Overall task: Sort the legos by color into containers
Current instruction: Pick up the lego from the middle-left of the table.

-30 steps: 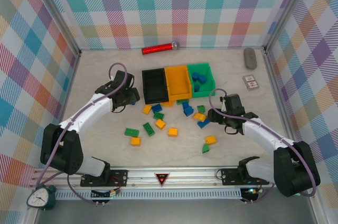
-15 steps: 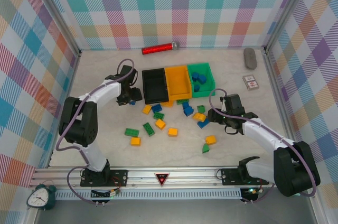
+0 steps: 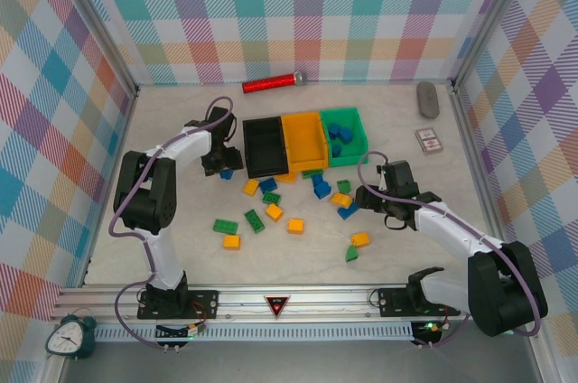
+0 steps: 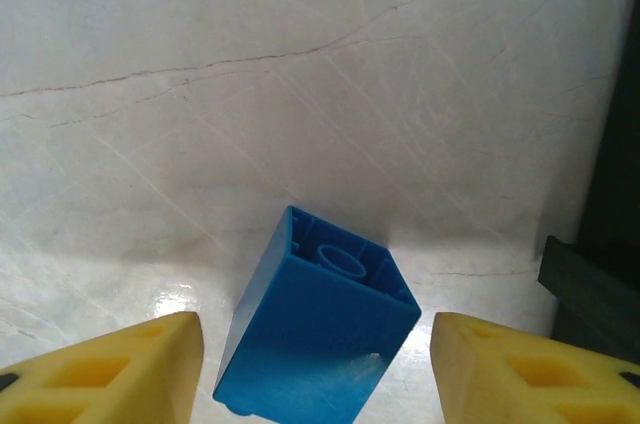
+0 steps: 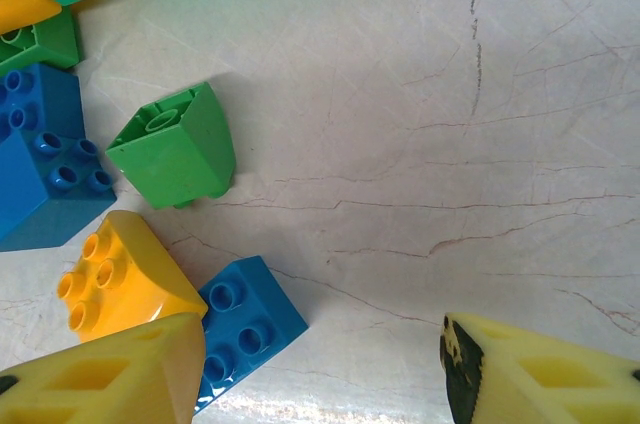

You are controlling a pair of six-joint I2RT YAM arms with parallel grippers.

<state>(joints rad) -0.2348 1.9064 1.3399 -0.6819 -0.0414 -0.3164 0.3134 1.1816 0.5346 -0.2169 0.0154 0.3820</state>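
Left claw: part open, with a finger on either side of a blue brick and a gap on each side. It grips nothing.
Blue brick: between that claw's fingers, tipped on its side on the table.
Black bin: just right of the left claw.
Orange bin: past the black bin.
Green bin: furthest from the left claw, with blue bricks inside.
Step in hand: likely the grasp on the blue brick, with the fingers placed but not yet closed.
Next move: close squarely on the brick's flat sides, since its tilt may make it twist. Then lift and carry it right, probably to the green bin, where the blues lie.
Right claw: spread wide and holding nothing.
Blue square: under the right claw, beside a yellow brick.
Green brick: lies further ahead.
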